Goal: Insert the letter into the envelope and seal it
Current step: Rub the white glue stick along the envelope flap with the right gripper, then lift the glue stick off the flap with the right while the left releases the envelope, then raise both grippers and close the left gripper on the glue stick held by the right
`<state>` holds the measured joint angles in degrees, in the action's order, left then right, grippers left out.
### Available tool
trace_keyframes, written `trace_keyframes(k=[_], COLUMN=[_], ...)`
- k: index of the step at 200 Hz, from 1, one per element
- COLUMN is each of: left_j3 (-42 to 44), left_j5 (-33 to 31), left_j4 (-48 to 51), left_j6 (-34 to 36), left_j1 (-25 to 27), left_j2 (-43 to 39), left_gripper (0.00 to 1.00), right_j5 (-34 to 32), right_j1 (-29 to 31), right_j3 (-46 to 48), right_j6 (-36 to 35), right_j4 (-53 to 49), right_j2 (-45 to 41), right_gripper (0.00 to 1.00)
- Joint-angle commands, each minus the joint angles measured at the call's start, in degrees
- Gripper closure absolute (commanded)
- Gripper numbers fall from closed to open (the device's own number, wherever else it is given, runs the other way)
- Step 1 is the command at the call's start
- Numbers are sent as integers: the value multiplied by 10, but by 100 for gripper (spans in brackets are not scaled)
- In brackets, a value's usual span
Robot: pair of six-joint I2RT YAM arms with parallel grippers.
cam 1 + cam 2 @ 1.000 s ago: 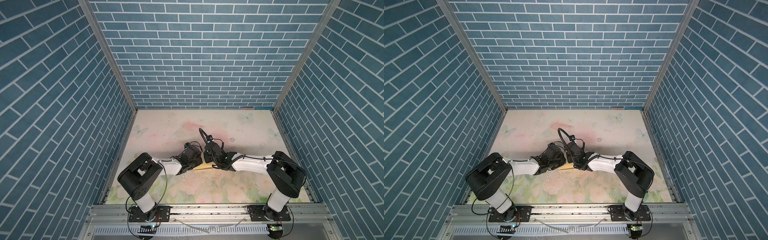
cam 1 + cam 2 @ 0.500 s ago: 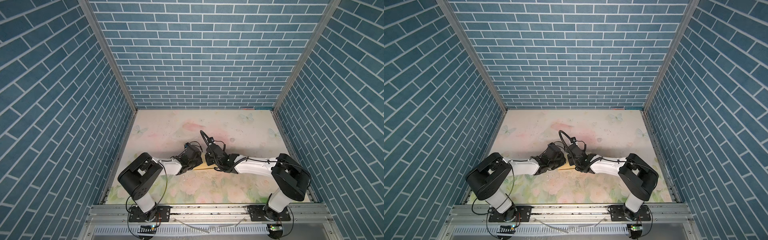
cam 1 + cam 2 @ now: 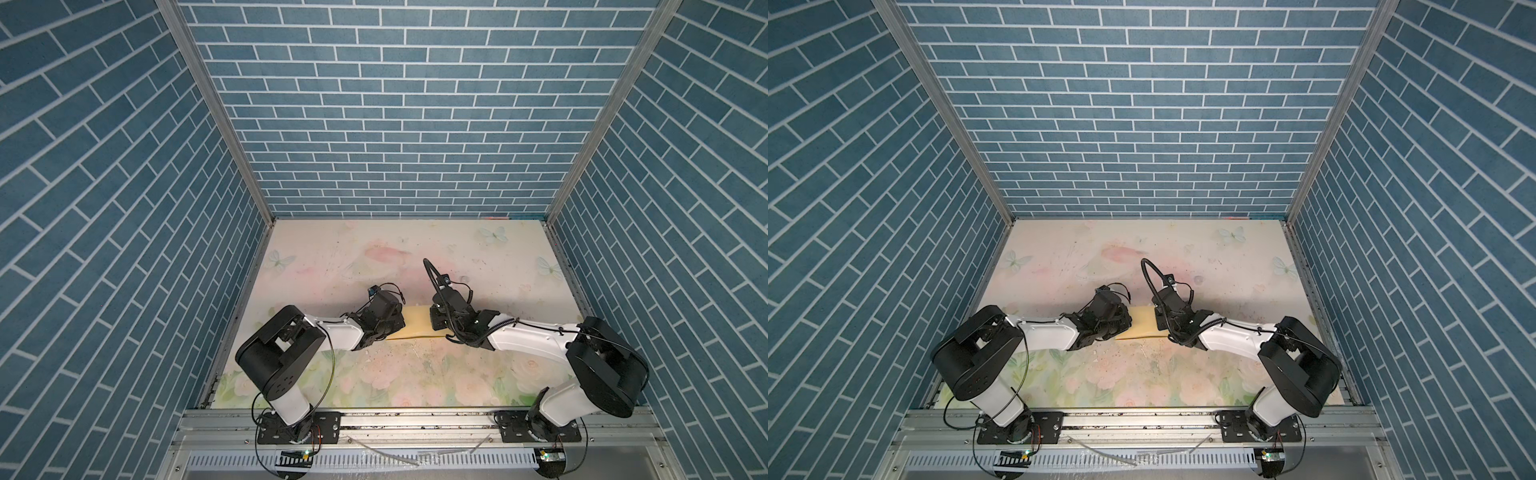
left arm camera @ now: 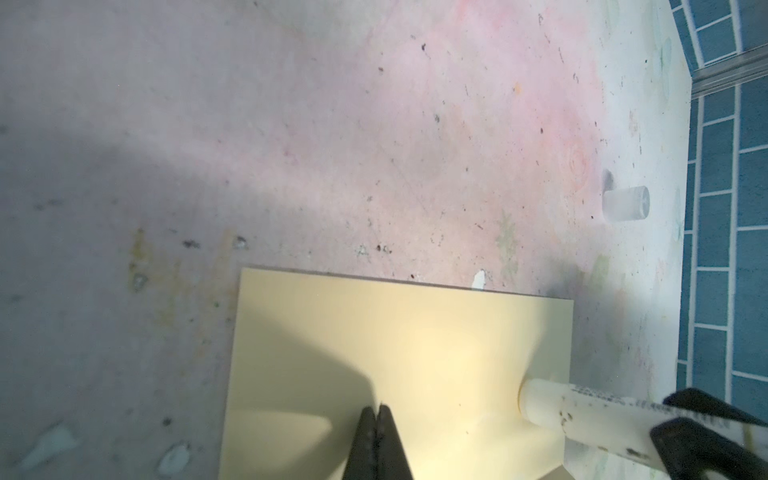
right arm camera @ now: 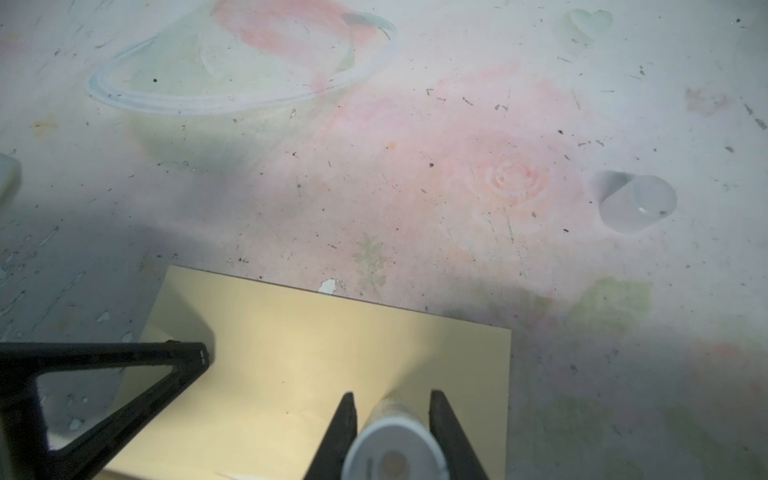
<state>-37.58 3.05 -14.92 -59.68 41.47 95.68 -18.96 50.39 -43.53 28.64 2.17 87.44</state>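
Metal rail [image 3: 415, 424]: seen nearest in both top views; the bases of both arms are bolted to it.
Surface [image 3: 415, 374]: covered by a worn floral print in pink and green, scuffed and flecked with dark specks.
Envelope [image 3: 417, 323]: laid flat on the surface about midway back, between the two end effectors. A plain yellow-tan face is turned up, and both ends are hidden under the arms in both top views.
Left end effector [image 4: 379, 409]: the fingers are brought fully together. In the right wrist view the closed tips are seen pressed down on the envelope, at the end nearer the left arm.
Right end effector [image 5: 392, 397]: clamped on the glue stick, with one finger set on each side of the barrel.
Glue stick [image 4: 582, 409]: a white tube with smudged print, held tilted. Its uncapped end is set against the envelope, close to the edge nearer the right arm.
Cap [image 5: 636, 203]: a translucent white cap is seen on the surface beyond the envelope, well apart from it.
Walls [image 3: 395, 124]: blue brick-patterned panels are set around the surface on three sides, farthest back.
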Motion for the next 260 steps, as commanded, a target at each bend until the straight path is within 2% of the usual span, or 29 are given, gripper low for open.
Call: trace_keyframes(k=[1,55,113,135,152,181,200,222,260], left_j3=[21,0,-50,-79,-102,-135,-149,-145,-143], left_j5=[-11,-21,-24,-40,-48,-25,-5,17,59], left_j4=[95,114,129,142,149,131,110,54,-55], left_j6=[9,30,63,72,66,2,-68,-170,-337], left_j1=[-4,-4,-4,-5,-7,-19,-27,-30,-30], left_j2=[19,-17,-72,-129,-178,-239,-257,-262,-236], left_gripper=[100,100,100,89,72,41,30,25,24], right_j5=[-10,15,46,54,58,65,74,87,117], right_j1=[-7,-27,-57,-68,-74,-75,-75,-76,-75], right_j3=[-7,-3,28,39,43,41,35,30,14], right_j6=[-8,-3,6,11,10,-12,-30,-44,-59], right_j4=[-15,98,144,182,215,280,321,377,463], right_j2=[-7,-95,-162,-191,-206,-215,-211,-199,-160], right_gripper=[100,100,100,100,100,100,100,100,100])
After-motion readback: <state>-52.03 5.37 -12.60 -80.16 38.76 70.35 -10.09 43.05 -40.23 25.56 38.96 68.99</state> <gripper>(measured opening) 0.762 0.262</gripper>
